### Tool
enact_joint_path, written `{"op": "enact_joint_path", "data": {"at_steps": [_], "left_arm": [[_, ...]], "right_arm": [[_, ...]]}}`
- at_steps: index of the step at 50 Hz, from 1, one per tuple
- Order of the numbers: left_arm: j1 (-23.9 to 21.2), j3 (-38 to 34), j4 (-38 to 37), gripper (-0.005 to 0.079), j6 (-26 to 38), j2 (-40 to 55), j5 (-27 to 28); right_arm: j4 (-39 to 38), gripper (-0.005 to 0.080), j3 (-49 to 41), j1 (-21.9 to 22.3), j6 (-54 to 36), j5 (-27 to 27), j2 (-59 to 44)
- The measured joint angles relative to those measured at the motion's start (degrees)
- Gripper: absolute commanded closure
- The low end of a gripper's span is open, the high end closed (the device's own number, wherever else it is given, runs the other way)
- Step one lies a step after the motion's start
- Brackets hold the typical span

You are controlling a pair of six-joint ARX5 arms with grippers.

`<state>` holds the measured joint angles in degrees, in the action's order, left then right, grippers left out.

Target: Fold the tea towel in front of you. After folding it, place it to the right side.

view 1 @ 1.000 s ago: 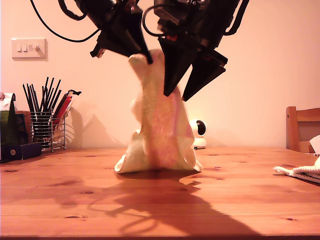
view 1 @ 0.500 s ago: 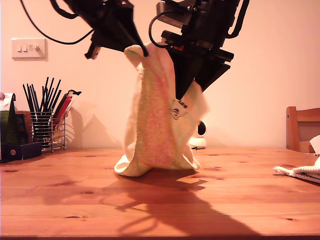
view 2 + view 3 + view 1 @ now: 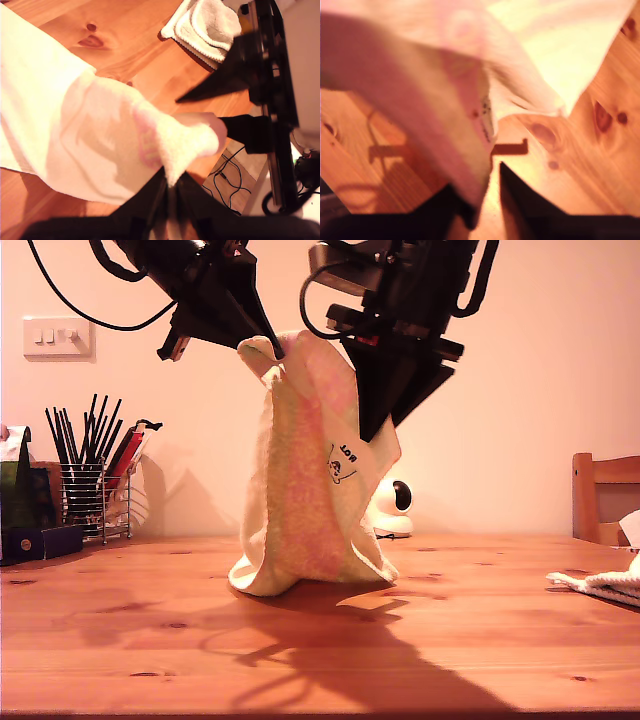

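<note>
The tea towel (image 3: 300,490), pale yellow and pink with a small printed label, hangs upright over the wooden table (image 3: 320,640), and its lower end rests on the wood. My first gripper (image 3: 268,345) is toward the exterior view's left and is shut on the towel's top corner; in the first wrist view the cloth (image 3: 100,140) runs into its jaws (image 3: 170,192). My second gripper (image 3: 372,430), toward the exterior view's right, is shut on the towel's side edge by the label. The second wrist view shows cloth (image 3: 445,75) pinched at that gripper (image 3: 482,200).
A folded white cloth (image 3: 600,585) lies at the exterior view's right, also in the first wrist view (image 3: 205,25). A wire holder of pens (image 3: 95,490) and a dark box (image 3: 25,530) stand at the exterior view's left. A small white device (image 3: 392,510) and a chair (image 3: 605,495) are behind.
My second gripper went from open beside the towel to shut on its edge. My first gripper rose toward the exterior view's left. The towel spread wider and its label now shows.
</note>
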<state>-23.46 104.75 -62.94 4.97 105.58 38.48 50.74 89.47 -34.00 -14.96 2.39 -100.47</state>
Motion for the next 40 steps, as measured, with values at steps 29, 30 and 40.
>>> {"op": "enact_joint_path", "data": {"at_steps": [29,30,40], "left_arm": [[-2.34,-0.02,-0.26,0.0435,15.8,0.0,-10.12],[-2.8,-0.02,-0.26,0.0435,15.91,0.0,-10.14],[-6.62,-0.02,-1.79,0.0433,16.94,0.0,-10.1]], "right_arm": [[-0.79,0.0764,0.0,-0.22,-3.28,1.05,0.07],[-1.18,0.0764,0.0,-0.22,-3.37,1.09,0.07],[-3.5,0.0764,0.04,1.07,-4.39,1.86,0.07]]}}
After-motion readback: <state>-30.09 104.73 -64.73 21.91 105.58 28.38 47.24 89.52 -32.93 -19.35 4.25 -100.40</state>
